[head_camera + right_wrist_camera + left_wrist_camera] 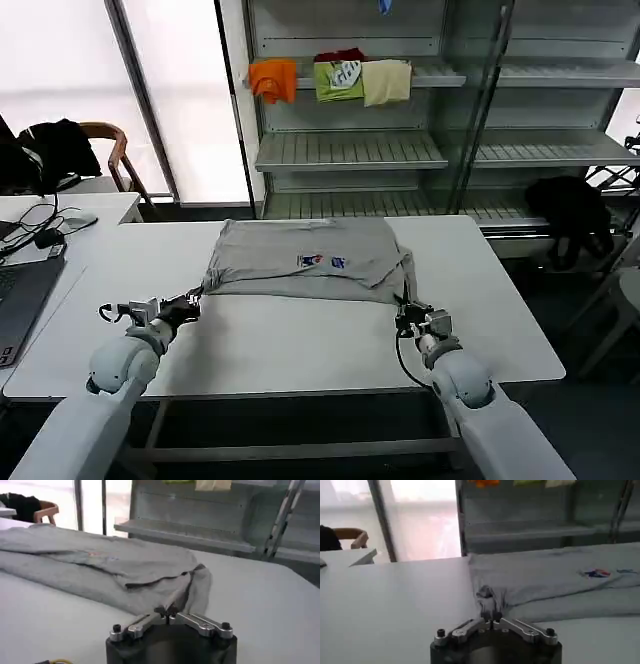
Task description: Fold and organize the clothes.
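Fingertips of both hands pinch shirt [305, 260] fabric.

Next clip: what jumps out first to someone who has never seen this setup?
A light grey shirt lies spread across the far middle of the white table, with a small multicoloured print on its chest. Both arms reach in from the near edge, the left gripper pinching the shirt's near-left corner and the right gripper pinching its near-right corner. Behind, orange, green and cream folded pieces hang on a metal shelf.
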Controlling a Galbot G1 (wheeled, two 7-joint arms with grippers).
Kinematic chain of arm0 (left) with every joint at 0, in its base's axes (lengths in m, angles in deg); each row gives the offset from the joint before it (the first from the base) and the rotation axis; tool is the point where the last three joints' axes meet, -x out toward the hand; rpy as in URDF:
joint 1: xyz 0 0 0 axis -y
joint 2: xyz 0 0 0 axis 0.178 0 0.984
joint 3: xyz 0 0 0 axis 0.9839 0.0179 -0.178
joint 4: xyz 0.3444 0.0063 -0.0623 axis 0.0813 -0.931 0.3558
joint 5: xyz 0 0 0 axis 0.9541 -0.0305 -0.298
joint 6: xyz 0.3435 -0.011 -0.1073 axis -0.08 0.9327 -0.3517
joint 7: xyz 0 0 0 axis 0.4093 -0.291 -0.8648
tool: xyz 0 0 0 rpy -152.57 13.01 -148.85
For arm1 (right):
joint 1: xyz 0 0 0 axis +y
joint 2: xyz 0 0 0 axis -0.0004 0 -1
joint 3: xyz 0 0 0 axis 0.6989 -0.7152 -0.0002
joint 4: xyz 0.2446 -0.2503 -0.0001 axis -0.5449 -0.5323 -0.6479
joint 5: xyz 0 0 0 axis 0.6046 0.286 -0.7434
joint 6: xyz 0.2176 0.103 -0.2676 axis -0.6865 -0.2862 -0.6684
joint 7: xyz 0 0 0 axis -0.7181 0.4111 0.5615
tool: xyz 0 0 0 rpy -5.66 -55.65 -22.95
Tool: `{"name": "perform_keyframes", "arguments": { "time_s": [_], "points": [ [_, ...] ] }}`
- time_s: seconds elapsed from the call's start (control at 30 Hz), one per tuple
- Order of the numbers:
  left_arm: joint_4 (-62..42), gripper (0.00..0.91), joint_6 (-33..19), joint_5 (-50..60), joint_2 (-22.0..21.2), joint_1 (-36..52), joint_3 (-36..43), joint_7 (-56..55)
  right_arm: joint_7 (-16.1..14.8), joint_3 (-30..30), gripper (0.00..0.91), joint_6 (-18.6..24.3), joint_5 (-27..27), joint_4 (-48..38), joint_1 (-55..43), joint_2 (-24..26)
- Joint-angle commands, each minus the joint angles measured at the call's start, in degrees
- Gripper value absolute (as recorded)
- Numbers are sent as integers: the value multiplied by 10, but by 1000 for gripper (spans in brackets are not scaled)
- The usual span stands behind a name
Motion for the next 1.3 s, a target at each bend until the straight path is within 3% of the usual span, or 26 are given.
{"name": "perform_keyframes", "arguments": {
  "time_s": [0.03, 0.2, 0.43, 0.47, 0.5, 0.53, 1.0, 1.2, 1.3],
  "points": [
    [27, 907, -10, 5, 7, -26, -4, -14, 1, 3, 0, -6, 4, 27, 6, 15],
    [-63, 907, -30, 46, -17, 23, 9, -2, 1, 3, 0, -3, -4, 14, 3, 4],
    [-106, 907, -31, 50, -45, 59, 19, 5, 2, 5, 0, -3, -9, 11, 3, -1],
    [-107, 413, -31, 51, -47, 61, 20, 6, 2, 5, 0, -3, -10, 11, 2, -1],
    [-111, 161, -31, 49, -51, 65, 21, 9, 2, 5, 0, -4, -10, 12, 2, -1],
    [-116, 20, -32, 47, -53, 67, 21, 12, 2, 4, 0, -4, -11, 12, 2, -2],
    [-136, 0, -57, 62, -51, 71, 36, 30, 0, 3, 0, 1, -11, 5, -3, -4],
    [-68, 0, -59, 17, -18, 35, 31, -13, 1, 2, 0, -3, 0, 22, -2, 6],
    [14, 0, -38, -13, 8, -4, 16, -46, 3, -1, 0, -9, 16, 45, 4, 23]
  ]
}}
